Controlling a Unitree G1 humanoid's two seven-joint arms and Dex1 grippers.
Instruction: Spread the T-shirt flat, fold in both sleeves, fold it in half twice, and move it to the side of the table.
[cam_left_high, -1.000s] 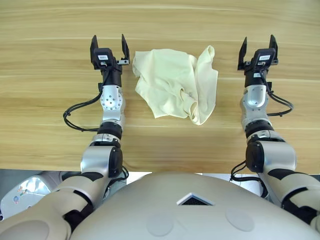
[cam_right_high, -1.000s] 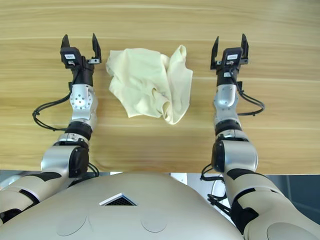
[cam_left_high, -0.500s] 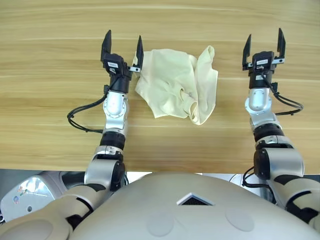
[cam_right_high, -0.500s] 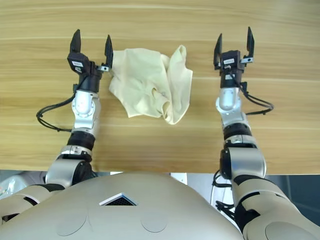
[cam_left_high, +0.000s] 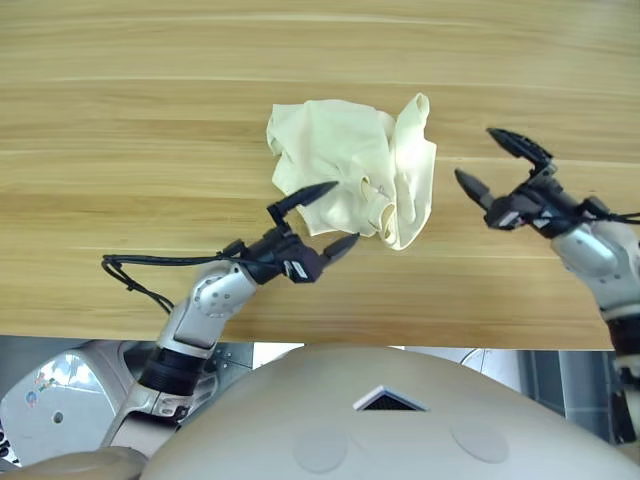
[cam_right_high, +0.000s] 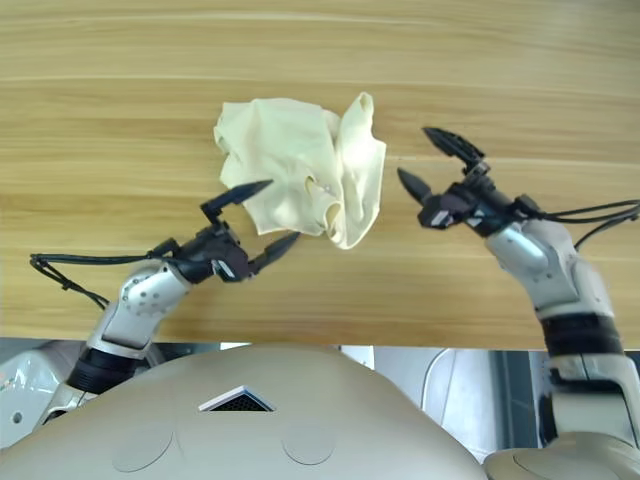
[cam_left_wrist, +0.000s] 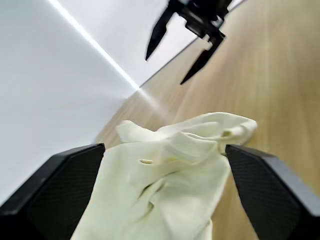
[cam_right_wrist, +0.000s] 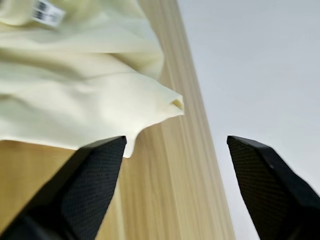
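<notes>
Nearest, the left gripper (cam_left_high: 347, 210) hangs low over the table (cam_left_high: 120, 120) with its two fingers spread wide, pointing right at the near left edge of the T-shirt (cam_left_high: 345, 160); whether it touches the cloth I cannot tell. A little farther and to the right, the right gripper (cam_left_high: 474, 152) is also spread wide, pointing left toward the shirt's right edge, close to it but apart. The pale yellow T-shirt lies crumpled in a heap at the middle of the wooden table, with a fold bunched along its right side.
</notes>
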